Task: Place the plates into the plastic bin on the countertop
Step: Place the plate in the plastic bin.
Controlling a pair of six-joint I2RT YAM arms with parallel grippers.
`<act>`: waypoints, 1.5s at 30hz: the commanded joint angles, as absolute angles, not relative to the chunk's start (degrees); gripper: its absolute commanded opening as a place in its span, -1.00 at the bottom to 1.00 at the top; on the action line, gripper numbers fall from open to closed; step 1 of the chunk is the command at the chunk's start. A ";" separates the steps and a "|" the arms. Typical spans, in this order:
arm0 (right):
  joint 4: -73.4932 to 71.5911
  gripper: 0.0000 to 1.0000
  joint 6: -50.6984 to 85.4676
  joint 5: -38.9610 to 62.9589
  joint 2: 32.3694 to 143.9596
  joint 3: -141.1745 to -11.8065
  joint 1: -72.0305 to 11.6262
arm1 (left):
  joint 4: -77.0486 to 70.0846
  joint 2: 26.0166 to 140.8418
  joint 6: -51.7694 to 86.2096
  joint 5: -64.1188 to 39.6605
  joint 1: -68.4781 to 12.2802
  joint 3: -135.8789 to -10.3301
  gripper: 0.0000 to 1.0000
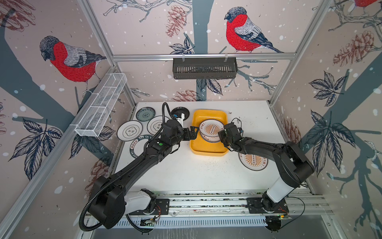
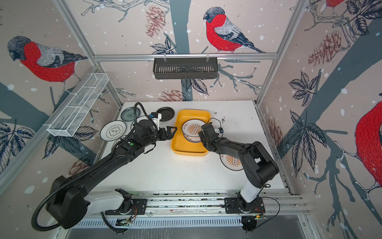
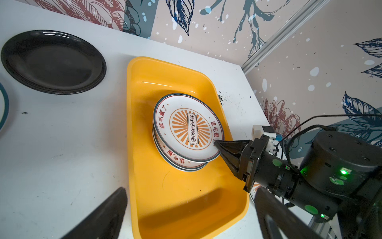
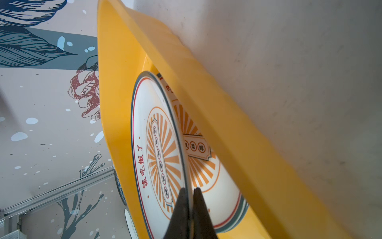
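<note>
The yellow plastic bin stands at the back middle of the countertop. Inside it a sunburst plate lies tilted on a second one. My right gripper is shut on the top plate's rim. My left gripper hangs open at the bin's left wall, holding nothing. On the table to the left lie a black plate, a teal plate, two flower-outline plates and a lettered-rim plate, partly under the left arm. Another sunburst plate lies under the right arm.
A black slotted rack hangs on the back rail. A white wire basket is fixed to the left wall. Dark crumbs dot the countertop right of the bin. Aluminium rails run along the front edge.
</note>
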State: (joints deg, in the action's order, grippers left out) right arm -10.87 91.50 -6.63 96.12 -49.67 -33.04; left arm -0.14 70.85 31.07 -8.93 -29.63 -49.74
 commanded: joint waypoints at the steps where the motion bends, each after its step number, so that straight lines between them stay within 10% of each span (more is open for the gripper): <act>1: -10.81 -0.90 92.19 -8.19 97.40 -51.29 -33.05 | -1.75 70.40 30.93 -8.62 -29.36 -49.26 0.93; 45: -1.83 1.00 82.52 -14.18 85.91 -55.99 -37.88 | -1.47 65.27 36.09 -7.93 -26.73 -46.85 0.92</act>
State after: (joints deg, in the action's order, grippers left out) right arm -0.08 89.47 -8.82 88.20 -54.61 -36.69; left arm -0.75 66.02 33.63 -7.55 -27.79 -47.18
